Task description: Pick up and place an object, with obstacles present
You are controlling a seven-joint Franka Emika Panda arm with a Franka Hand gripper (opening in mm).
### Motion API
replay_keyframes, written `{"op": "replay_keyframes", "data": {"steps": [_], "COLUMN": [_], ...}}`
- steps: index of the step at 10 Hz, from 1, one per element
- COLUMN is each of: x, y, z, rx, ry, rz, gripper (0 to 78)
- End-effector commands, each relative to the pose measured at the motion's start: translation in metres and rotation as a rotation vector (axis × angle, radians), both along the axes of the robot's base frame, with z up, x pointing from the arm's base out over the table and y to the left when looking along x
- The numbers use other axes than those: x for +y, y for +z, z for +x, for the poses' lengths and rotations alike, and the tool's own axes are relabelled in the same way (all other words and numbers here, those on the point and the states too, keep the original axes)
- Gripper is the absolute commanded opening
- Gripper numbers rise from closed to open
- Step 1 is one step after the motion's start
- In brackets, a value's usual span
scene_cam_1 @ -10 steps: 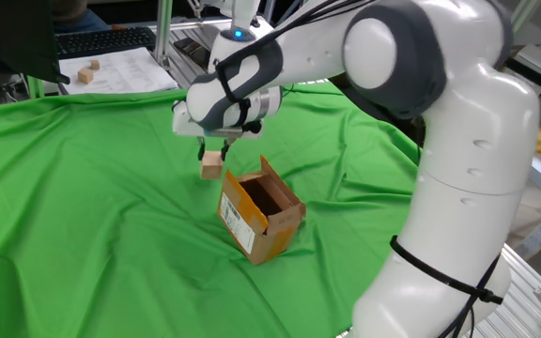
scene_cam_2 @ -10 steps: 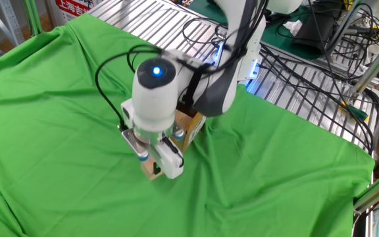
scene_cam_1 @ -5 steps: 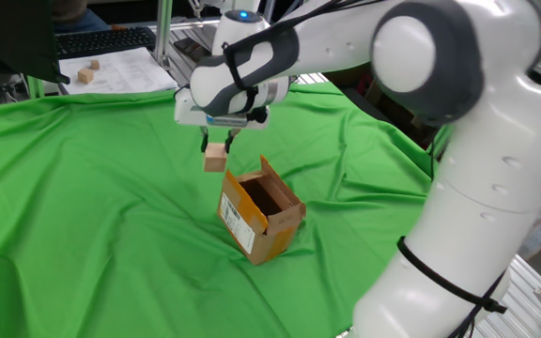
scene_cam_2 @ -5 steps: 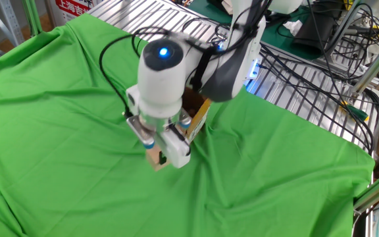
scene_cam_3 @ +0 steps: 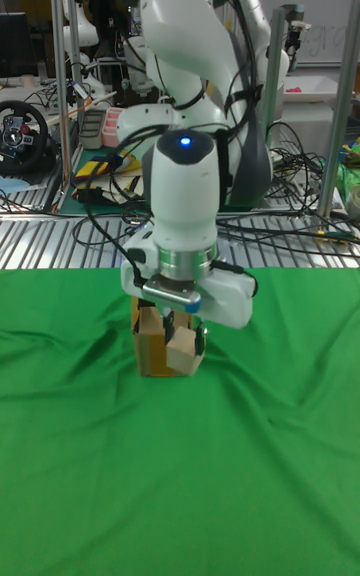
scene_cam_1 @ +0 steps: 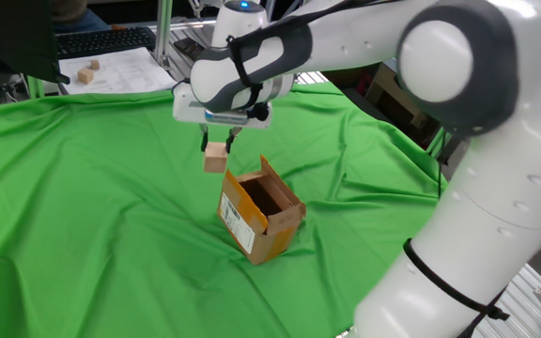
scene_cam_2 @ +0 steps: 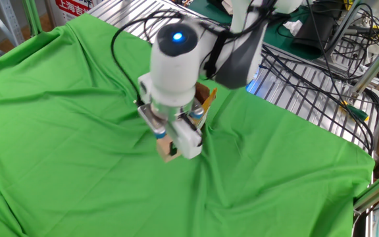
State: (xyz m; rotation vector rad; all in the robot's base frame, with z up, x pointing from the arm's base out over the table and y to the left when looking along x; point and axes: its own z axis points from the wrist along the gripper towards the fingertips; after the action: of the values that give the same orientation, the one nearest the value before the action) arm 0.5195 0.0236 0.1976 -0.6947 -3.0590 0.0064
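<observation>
gripper (scene_cam_1: pixel 217 143) clamped on cube (scene_cam_1: pixel 215 158) | hung mid-frame, raised off green worktop (scene_cam_1: pixel 83 207) | likely lifted to clear cardboard box (scene_cam_1: pixel 259 222) flaps just lower right

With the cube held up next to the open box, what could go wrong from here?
1. The wooden cube hangs in the gripper close beside the cardboard box; travelling low over it could clip a raised flap and shove or tip the box.
2. Only the cube's upper part looks pinched, so it might twist or slip out during a fast move.
3. The green cloth is wrinkled, so the cube may settle tilted when released.
</observation>
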Motion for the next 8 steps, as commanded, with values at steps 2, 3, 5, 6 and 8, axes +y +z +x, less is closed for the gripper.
{"op": "replay_keyframes", "data": {"steps": [2,3,5,6,8], "x": [-0.004,-0.008,-0.013,-0.013,-0.009], "y": [0.028,0.036,0.046,0.052,0.061], "z": [-0.004,-0.004,-0.006,-0.008,-0.014], "rx": [0.024,0.032,0.039,0.045,0.052], "ry": [-0.004,0.007,0.012,0.006,-0.003], "rz": [-0.008,-0.010,-0.010,-0.015,-0.013], "gripper": [1.3,1.3,1.3,1.3,1.3]}}
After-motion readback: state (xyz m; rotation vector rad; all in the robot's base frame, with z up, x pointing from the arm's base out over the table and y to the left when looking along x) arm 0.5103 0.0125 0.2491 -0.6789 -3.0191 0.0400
